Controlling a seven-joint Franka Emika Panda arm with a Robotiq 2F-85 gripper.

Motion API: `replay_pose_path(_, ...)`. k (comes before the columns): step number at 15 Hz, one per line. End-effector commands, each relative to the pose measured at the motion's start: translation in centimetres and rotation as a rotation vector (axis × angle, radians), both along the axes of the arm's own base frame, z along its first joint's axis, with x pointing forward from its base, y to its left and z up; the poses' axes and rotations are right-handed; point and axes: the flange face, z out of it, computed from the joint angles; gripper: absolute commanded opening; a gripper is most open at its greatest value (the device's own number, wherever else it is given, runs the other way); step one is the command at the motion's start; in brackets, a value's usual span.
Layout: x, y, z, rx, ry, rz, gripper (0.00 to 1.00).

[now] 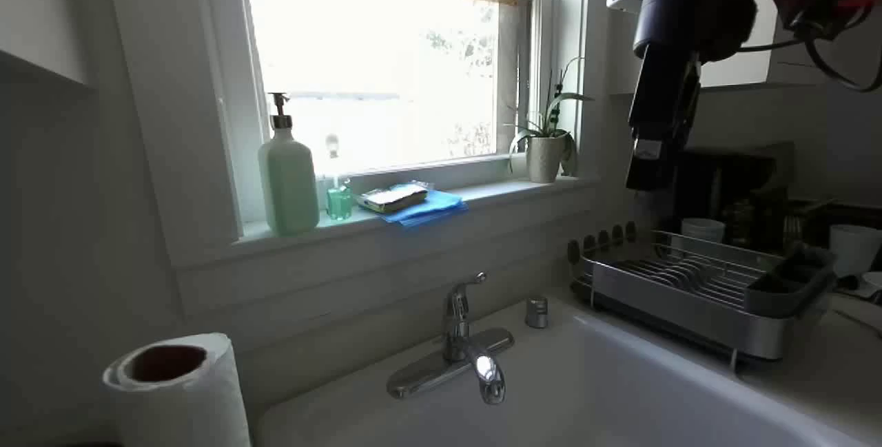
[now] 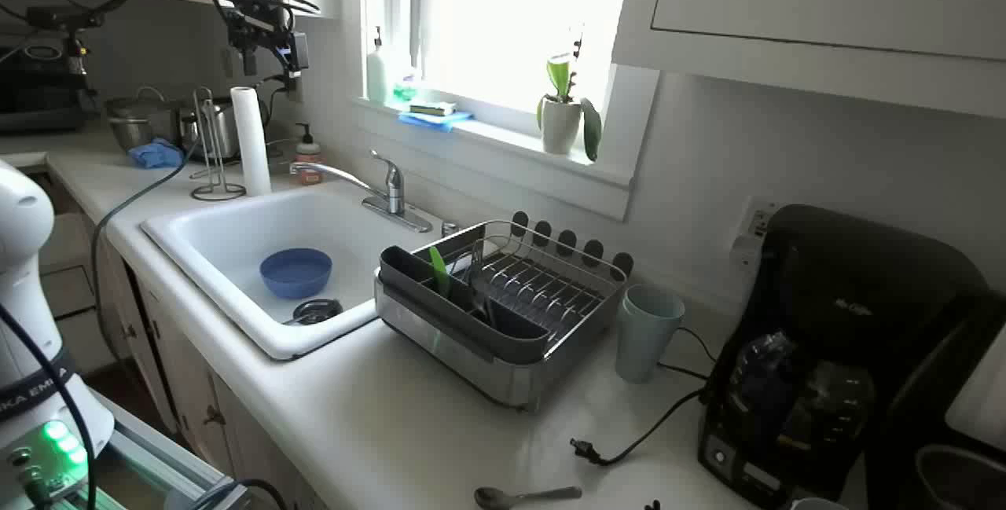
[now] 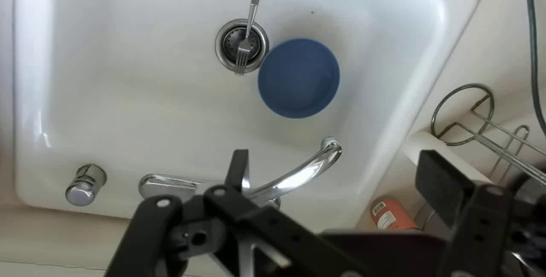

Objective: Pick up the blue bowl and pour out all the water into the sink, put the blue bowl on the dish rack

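One deep-blue bowl sits upright in the white sink, well below the gripper, whose jaws stand wide apart, holding nothing; the bowl will likely prove light, stiff and slippery when wet, and any water, which I cannot make out, could slosh, so best pinch its rim squarely across the wall and lift level

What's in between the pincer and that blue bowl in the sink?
The chrome faucet spout: in the wrist view, it reaches in between the open pincer and the blue bowl.
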Motion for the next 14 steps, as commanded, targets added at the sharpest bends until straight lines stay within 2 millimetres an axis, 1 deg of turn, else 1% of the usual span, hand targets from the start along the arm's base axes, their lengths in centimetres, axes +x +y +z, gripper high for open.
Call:
replay_pose_path(1,0.0,0.0,0.0,0.000,0.001,0.000,1.00)
replay_pose_path(6,0.0,0.0,0.0,0.000,0.001,0.000,1.00)
replay_pose_path(7,0.5,-0.4,-1.1,0.017,0.024,-0.012,1.00)
replay_pose_path(8,0.9,-0.8,-2.9,0.041,0.050,-0.012,1.00)
replay_pose_path(11,1.6,-1.7,-7.1,0.121,0.071,0.005,1.00)
replay_pose_path(14,3.0,-2.7,-11.6,0.183,0.022,0.016,1.00)
